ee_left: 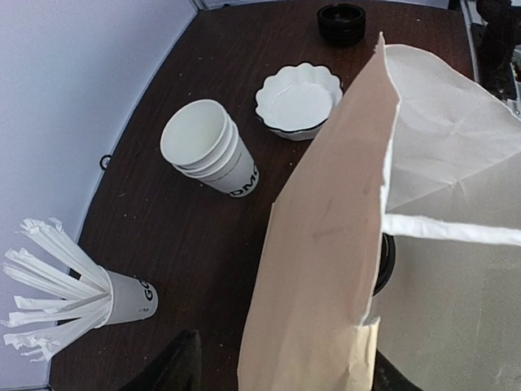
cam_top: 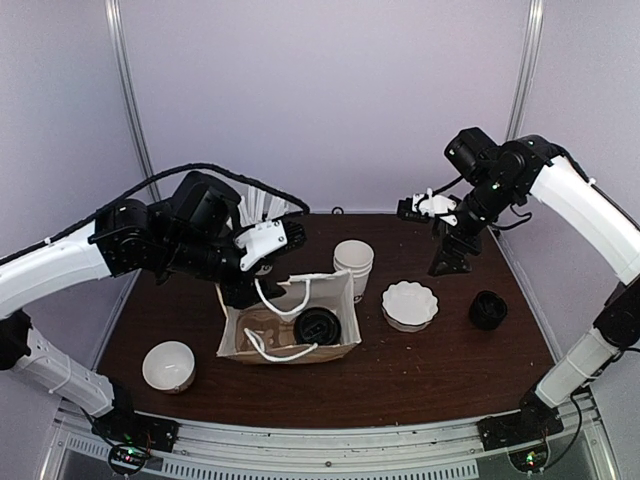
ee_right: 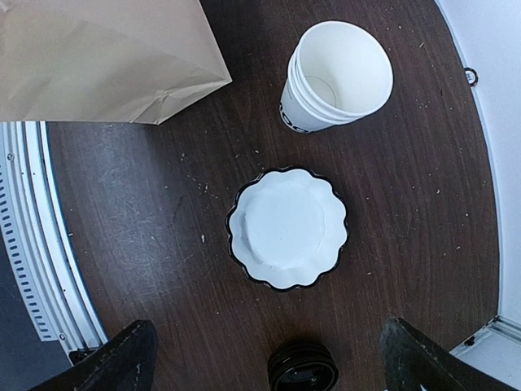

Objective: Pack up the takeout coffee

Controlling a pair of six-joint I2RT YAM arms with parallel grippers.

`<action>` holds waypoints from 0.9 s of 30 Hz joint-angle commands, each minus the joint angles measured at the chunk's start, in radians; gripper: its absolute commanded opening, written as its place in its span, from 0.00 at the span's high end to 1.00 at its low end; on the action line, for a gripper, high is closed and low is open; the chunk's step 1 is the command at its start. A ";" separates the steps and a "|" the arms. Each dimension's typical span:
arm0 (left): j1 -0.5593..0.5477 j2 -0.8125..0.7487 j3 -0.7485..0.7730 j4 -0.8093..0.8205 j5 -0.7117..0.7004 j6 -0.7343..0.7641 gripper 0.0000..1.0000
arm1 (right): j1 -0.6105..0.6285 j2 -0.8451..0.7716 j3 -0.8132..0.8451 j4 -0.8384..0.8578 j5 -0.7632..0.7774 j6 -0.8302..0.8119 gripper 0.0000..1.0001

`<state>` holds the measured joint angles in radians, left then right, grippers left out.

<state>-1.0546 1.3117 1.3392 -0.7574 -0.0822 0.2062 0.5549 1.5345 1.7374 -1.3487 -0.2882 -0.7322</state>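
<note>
Black-lidded takeout coffee (cam_top: 317, 325) inside paper bag (cam_top: 336, 296), just beside spread left end effector (cam_top: 244, 290), right end effector (cam_top: 449, 265) spread, well apart

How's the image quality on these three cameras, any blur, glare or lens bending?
Top external: soft even light, no glare; the black lid stack has little contrast against the dark table. Left wrist: the paper bag looms close, slightly soft. Right wrist: crisp on the scalloped white dish, table edge bowed by the wide lens, right end effector fingers dark and blurred.
</note>
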 commanded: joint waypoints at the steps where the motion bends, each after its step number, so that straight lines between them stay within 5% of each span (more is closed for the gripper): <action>1: 0.060 0.030 0.040 0.048 -0.011 0.017 0.37 | -0.013 -0.042 -0.015 0.018 0.003 0.012 0.01; 21: 0.136 0.017 0.272 -0.041 -0.097 0.080 0.26 | -0.038 -0.079 -0.002 0.028 -0.028 0.023 0.00; 27: 0.199 -0.060 0.270 -0.018 -0.209 0.018 0.23 | -0.176 -0.156 -0.032 0.169 -0.012 0.132 0.01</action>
<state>-0.9100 1.3167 1.5845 -0.7959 -0.1890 0.2638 0.4736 1.4506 1.7302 -1.2976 -0.3107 -0.6941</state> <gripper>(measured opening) 0.774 0.994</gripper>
